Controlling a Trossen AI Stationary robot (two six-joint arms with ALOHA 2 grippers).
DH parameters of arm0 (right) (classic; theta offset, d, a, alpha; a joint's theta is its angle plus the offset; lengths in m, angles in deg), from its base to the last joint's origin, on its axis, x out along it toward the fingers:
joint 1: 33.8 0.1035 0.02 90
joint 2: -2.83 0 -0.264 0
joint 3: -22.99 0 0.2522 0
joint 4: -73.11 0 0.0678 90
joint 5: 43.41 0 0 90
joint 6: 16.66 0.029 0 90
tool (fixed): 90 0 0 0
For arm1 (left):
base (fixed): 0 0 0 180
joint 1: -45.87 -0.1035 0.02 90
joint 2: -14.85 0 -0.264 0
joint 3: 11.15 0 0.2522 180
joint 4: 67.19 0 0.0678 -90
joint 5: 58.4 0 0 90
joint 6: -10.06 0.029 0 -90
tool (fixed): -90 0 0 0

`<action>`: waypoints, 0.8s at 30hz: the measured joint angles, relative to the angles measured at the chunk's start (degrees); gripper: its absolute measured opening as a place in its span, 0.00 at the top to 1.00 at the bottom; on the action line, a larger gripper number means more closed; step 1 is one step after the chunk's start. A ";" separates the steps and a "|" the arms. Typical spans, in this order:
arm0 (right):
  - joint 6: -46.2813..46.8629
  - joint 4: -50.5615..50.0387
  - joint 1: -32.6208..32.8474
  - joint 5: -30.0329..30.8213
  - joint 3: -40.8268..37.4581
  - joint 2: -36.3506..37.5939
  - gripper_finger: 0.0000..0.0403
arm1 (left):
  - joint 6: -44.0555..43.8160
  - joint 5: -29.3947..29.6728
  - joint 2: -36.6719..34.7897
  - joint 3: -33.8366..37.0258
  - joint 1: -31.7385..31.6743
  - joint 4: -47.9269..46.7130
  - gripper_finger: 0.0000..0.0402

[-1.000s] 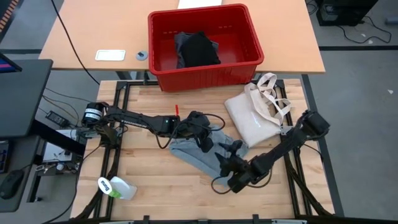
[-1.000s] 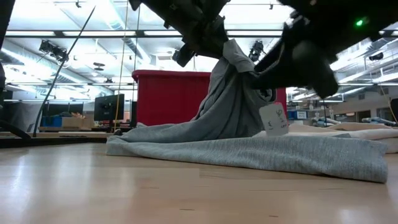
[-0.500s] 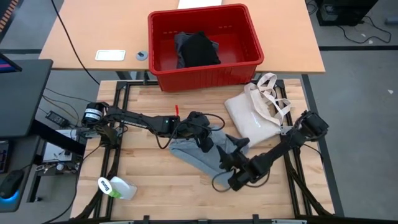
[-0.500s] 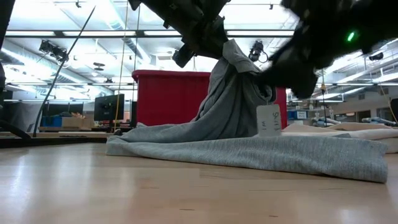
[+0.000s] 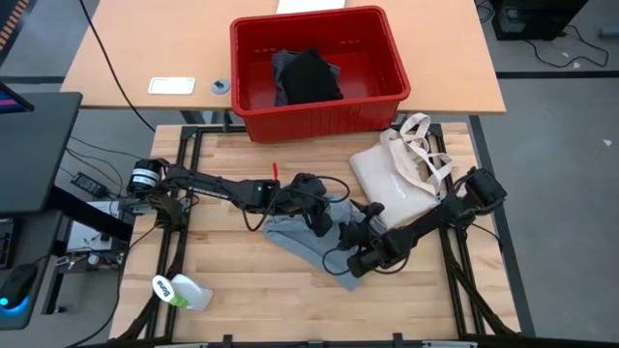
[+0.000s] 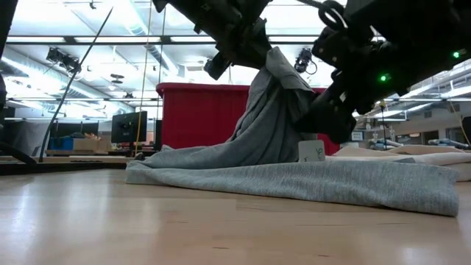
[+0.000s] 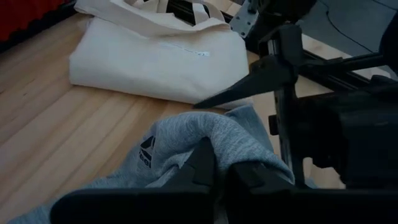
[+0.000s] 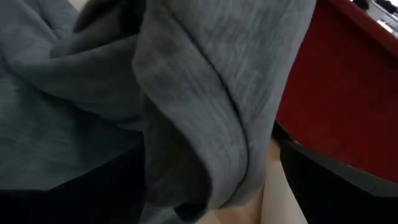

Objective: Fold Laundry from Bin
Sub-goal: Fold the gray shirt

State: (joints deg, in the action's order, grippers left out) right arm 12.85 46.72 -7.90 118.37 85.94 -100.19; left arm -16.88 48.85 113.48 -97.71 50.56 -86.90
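The left gripper (image 5: 319,218) is held up high, clamped on the raised grey T-shirt (image 5: 302,240); the right gripper (image 5: 354,227), jaws apart, angles toward it.

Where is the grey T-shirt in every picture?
High view: grey T-shirt mid-table, between both grippers.
Low view: T-shirt spread across the middle, pulled up into a peak.
Left wrist view: bunched in the foreground.
Right wrist view: fills most of the picture.
Shared landmark: the red bin, except in the left wrist view.
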 joint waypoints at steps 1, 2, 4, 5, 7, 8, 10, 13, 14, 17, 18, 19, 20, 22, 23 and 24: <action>-0.40 -0.51 -0.29 0.23 0.00 0.00 0.13 | 0.01 0.00 0.00 0.00 0.00 0.00 0.97; -0.60 -1.44 -0.59 0.71 -0.02 0.00 0.13 | 0.00 0.00 0.00 0.00 0.00 0.00 0.97; -0.81 -2.61 -1.06 1.62 -0.30 0.00 0.14 | 0.00 0.00 0.00 0.00 0.24 -0.05 0.97; -1.16 -3.28 -1.28 1.65 -0.56 0.06 0.14 | 0.05 0.02 0.00 0.00 0.39 -0.20 0.97; -1.78 -4.93 -1.41 0.01 -1.06 0.27 0.16 | 0.25 0.01 0.00 0.00 0.73 -0.53 0.97; -2.06 -5.74 -1.41 -1.00 -1.27 0.32 0.18 | 0.28 0.02 0.00 -0.01 0.87 -0.90 0.97; -2.24 -7.99 -1.34 -2.38 -1.77 0.60 0.24 | 0.35 0.00 0.00 -0.02 1.09 -1.73 0.97; -2.27 -10.47 -0.86 -2.39 -2.08 1.04 0.40 | 0.31 -0.07 0.00 -0.02 1.03 -2.70 0.97; -2.73 -11.17 -0.80 -2.03 -2.12 1.17 0.45 | 0.33 -0.45 0.00 -0.02 1.03 -2.81 0.97; -7.91 -11.07 -0.80 -2.74 -2.12 1.76 0.63 | 0.33 -2.60 0.00 -0.04 1.01 -2.70 0.97; -9.95 -10.85 -0.81 -4.07 -2.12 2.20 0.69 | 0.53 -3.25 0.00 -0.04 1.07 -2.44 0.97; -11.82 -10.73 -1.03 -5.82 -2.12 2.75 0.75 | 0.70 -3.52 0.00 -0.04 1.07 -2.34 0.97; -13.33 -10.92 -1.25 -8.01 -2.12 3.47 0.81 | 0.81 -4.33 0.00 -0.04 1.07 -2.36 0.97; -16.19 -12.17 -1.62 -11.72 -2.14 5.36 0.92 | 2.14 -7.15 0.00 -0.04 1.07 -2.16 0.97; -17.72 -12.95 -1.73 -13.01 -2.14 6.60 0.95 | 3.20 -8.81 0.00 -0.04 1.07 -2.17 0.97; -19.09 -14.10 -1.74 -13.92 -2.14 8.05 0.97 | 4.29 -10.34 0.00 -0.04 1.08 -2.11 0.97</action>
State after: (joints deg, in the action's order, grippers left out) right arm -6.24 32.62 -9.64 104.45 83.79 -92.14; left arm -12.60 38.51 113.48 -97.75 51.64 -89.01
